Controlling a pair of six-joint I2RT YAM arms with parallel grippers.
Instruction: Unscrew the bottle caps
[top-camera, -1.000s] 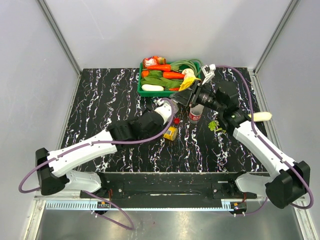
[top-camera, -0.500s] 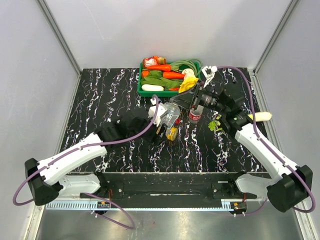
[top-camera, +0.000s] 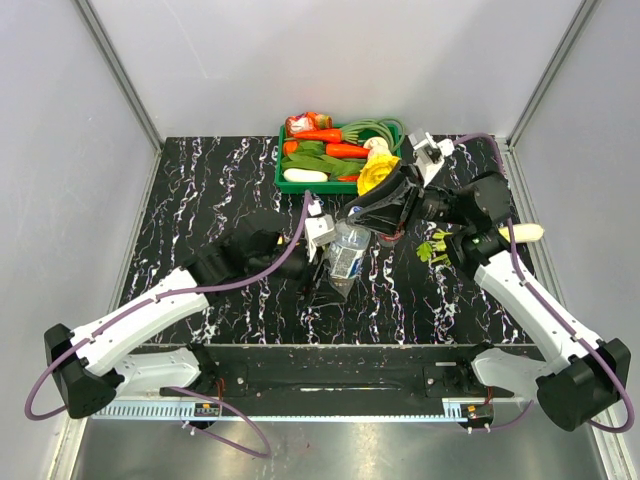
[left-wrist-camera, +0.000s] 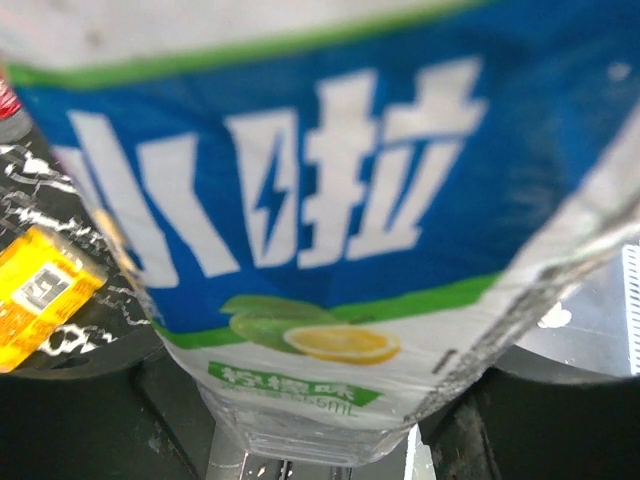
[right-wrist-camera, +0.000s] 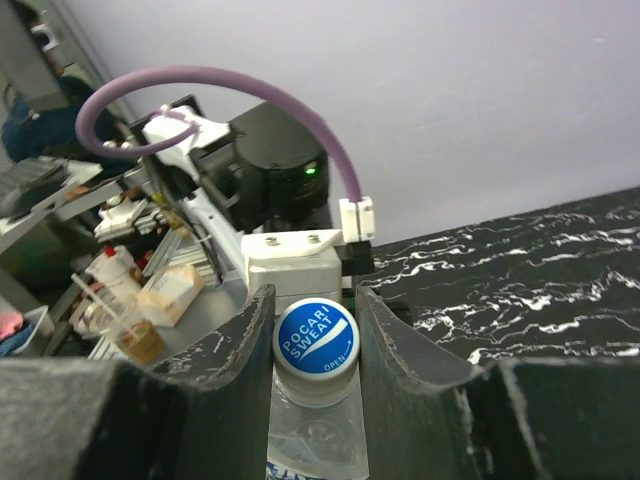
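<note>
My left gripper (top-camera: 330, 262) is shut on the body of the clear bottle with the blue label (top-camera: 347, 256) and holds it tilted above the table. That label fills the left wrist view (left-wrist-camera: 300, 200). My right gripper (top-camera: 362, 214) is closed round its blue cap (right-wrist-camera: 317, 338), with a finger (right-wrist-camera: 238, 350) on each side. The red-label bottle (top-camera: 391, 238) stands just behind, mostly hidden by the right gripper; its red label shows at the edge of the left wrist view (left-wrist-camera: 6, 100). The orange-yellow juice bottle (left-wrist-camera: 40, 295) lies on the table to the left; its cap is not visible.
A green tray (top-camera: 285, 183) full of vegetables stands at the back of the table. A small green leafy piece (top-camera: 432, 249) lies right of the bottles. A white vegetable (top-camera: 525, 233) rests at the right edge.
My left gripper has drawn the blue-label bottle toward the front and tipped it more upright. My right gripper has followed and closed round its cap. The juice bottle is now hidden in the top view.
</note>
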